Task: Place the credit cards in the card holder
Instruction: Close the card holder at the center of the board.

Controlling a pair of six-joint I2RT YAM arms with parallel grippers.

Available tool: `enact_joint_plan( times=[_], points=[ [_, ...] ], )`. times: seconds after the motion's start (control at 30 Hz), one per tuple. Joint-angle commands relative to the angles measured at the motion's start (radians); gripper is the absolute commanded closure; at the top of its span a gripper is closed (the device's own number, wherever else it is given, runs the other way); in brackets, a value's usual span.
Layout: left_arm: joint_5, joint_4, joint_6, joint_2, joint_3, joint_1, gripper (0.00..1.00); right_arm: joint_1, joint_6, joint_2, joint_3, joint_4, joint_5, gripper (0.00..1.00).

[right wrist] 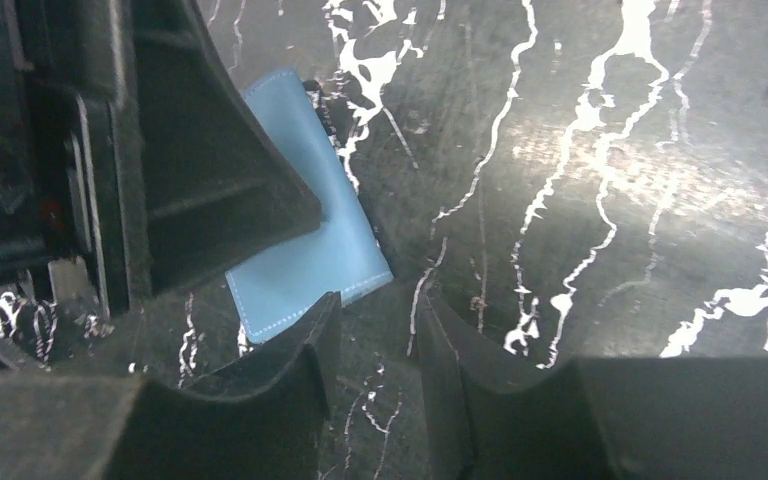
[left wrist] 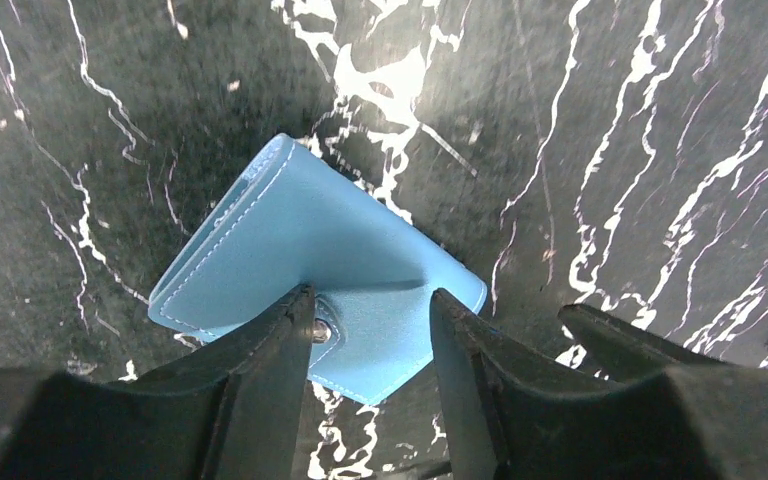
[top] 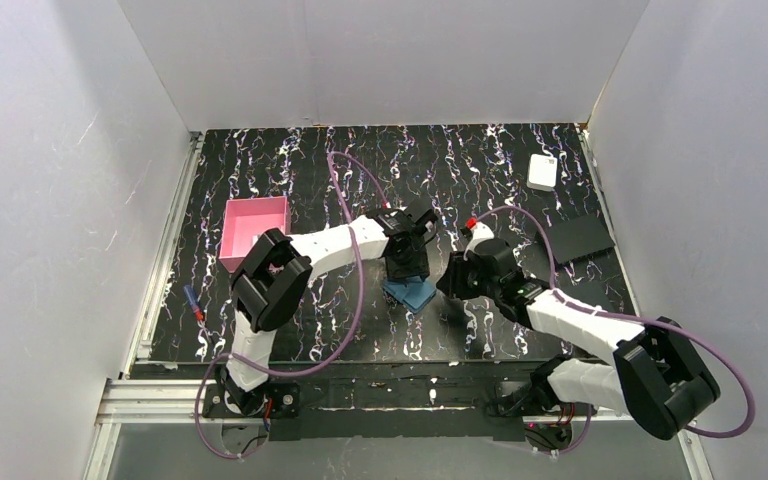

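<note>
The card holder [top: 412, 293], a teal wallet, lies folded shut on the black marbled table, its snap tab facing up. My left gripper [top: 407, 270] hangs right over it. In the left wrist view the card holder [left wrist: 320, 240] shows between and beyond the left gripper [left wrist: 371, 300], whose jaws stand apart on either side of the snap tab without clamping it. My right gripper [top: 450, 285] sits just right of the wallet. In the right wrist view the right gripper [right wrist: 377, 305] is open over bare table, with the card holder [right wrist: 310, 250] to its left. A bit of a credit card is in view in the pink tray, mostly hidden by my left arm.
A pink square tray [top: 255, 230] stands at the left. A white box [top: 543, 171] lies at the far right, with a flat black rectangle [top: 579, 240] nearer. A small blue and red pen [top: 194, 301] lies by the left edge. White walls enclose the table.
</note>
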Motion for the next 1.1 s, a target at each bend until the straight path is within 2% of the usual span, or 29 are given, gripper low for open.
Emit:
enact_joint_plan(
  times=[0.0,0.23,0.33,0.4,0.47,0.53,0.6,0.67,0.77,0.87,1.07],
  points=[
    [0.021,-0.088,0.041,-0.088,-0.047,0.000,0.49,-0.019,0.001,0.029,0.104,-0.064,-0.114,0.56],
    [0.036,-0.073,0.081,-0.260,-0.156,0.038,0.31,-0.039,-0.017,0.054,0.159,-0.117,-0.182,0.42],
    [0.076,-0.031,0.099,-0.335,-0.206,0.054,0.27,-0.040,-0.021,0.059,0.155,-0.102,-0.203,0.38],
    [0.113,0.018,0.111,-0.387,-0.248,0.070,0.27,-0.040,-0.021,0.074,0.162,-0.084,-0.243,0.37],
    [0.147,0.072,0.120,-0.426,-0.297,0.100,0.31,-0.040,-0.009,0.099,0.178,-0.065,-0.298,0.36],
    [0.233,0.139,0.132,-0.438,-0.342,0.139,0.43,-0.039,0.016,0.133,0.201,-0.042,-0.363,0.37],
    [0.305,0.191,0.140,-0.423,-0.362,0.172,0.63,-0.038,0.071,0.168,0.202,0.027,-0.424,0.43],
    [0.345,0.223,0.153,-0.402,-0.373,0.185,0.75,-0.038,0.124,0.208,0.196,0.127,-0.480,0.56],
    [0.367,0.254,0.147,-0.382,-0.386,0.186,0.80,-0.038,0.194,0.278,0.188,0.279,-0.554,0.69],
    [0.356,0.277,0.123,-0.388,-0.423,0.187,0.81,-0.038,0.276,0.382,0.183,0.437,-0.616,0.83],
    [0.285,0.216,0.149,-0.423,-0.438,0.187,0.83,-0.038,0.404,0.555,0.174,0.673,-0.676,0.99]
  ],
)
